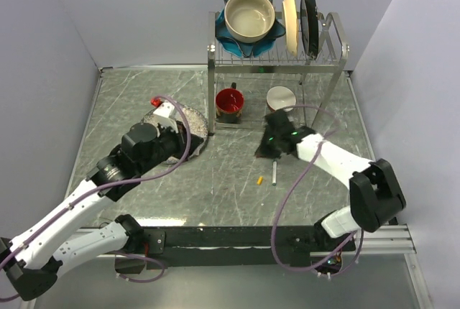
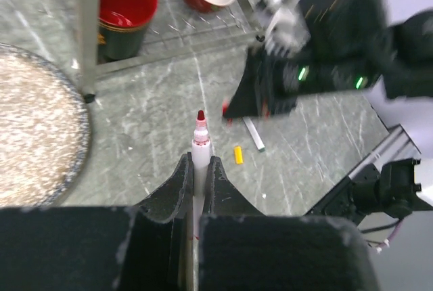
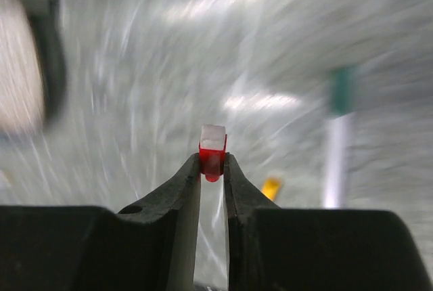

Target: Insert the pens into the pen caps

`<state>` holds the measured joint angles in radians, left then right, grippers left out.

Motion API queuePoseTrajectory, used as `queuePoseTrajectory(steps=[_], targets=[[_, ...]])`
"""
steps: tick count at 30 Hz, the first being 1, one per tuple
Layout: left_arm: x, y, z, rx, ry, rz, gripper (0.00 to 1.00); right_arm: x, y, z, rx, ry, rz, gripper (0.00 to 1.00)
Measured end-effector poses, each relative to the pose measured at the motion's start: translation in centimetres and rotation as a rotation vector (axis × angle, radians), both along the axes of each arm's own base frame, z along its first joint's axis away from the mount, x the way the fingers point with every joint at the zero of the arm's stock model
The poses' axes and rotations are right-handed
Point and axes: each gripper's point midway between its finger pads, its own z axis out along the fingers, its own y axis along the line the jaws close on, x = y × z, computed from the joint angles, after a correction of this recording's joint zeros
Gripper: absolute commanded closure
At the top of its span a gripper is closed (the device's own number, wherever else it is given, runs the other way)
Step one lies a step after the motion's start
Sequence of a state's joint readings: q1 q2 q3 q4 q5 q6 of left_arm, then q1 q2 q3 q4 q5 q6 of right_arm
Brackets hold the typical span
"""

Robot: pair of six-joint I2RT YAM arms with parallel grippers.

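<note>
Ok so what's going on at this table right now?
The left gripper is shut on a red-tipped pen, whose tip sticks out past the fingers. The right gripper is pinching the red cap. The two are apart, so that pen is not capped yet. A yellow cap and a green-ended pen lie loose on the table in front of the right gripper.

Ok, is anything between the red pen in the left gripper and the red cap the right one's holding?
Nothing visible: only open air separates the red pen from the red cap. The yellow cap and green-ended pen lie flat on the table, below that path.
</note>
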<state>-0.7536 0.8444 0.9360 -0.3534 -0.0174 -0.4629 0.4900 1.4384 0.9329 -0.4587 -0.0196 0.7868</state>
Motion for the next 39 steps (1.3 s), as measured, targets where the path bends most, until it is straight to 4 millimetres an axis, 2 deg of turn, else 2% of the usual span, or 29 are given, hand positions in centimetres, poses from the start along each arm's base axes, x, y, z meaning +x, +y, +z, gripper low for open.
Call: queuePoseTrajectory(steps=[2, 5, 8, 11, 15, 20, 26, 32, 39], targets=[[-0.2, 0.8, 0.5, 0.000, -0.021, 0.026, 0.99, -2.0, 2.9, -0.8, -0.022, 0.022, 0.138, 1.00], [-0.4, 1.9, 1.4, -0.013, -0.054, 0.062, 0.99, -4.5, 5.6, -2.7, -0.080, 0.064, 0.278, 1.00], [-0.6, 2.8, 1.6, -0.017, -0.074, 0.093, 0.99, -6.5, 6.6, -4.2, -0.151, 0.103, 0.355, 0.99], [-0.6, 3.4, 1.2, -0.011, -0.076, 0.113, 0.99, -7.5, 6.7, -5.1, -0.207, 0.120, 0.385, 0.93], [-0.5, 3.5, 0.9, -0.002, -0.074, 0.126, 0.99, -7.5, 6.2, -5.8, -0.272, 0.126, 0.379, 0.85], [-0.3, 3.7, 0.8, 0.002, -0.075, 0.140, 0.99, -7.5, 5.4, -6.4, -0.320, 0.137, 0.361, 0.80], [-0.3, 3.7, 0.7, 0.003, -0.074, 0.141, 0.99, -7.0, 5.6, -6.8, -0.338, 0.138, 0.356, 0.71], [-0.3, 3.8, 0.6, 0.005, -0.073, 0.144, 0.99, -6.6, 5.8, -7.1, -0.354, 0.146, 0.351, 0.65], [-0.3, 3.8, 0.6, 0.005, -0.073, 0.144, 0.99, -6.4, 5.9, -7.1, -0.359, 0.150, 0.350, 0.64]])
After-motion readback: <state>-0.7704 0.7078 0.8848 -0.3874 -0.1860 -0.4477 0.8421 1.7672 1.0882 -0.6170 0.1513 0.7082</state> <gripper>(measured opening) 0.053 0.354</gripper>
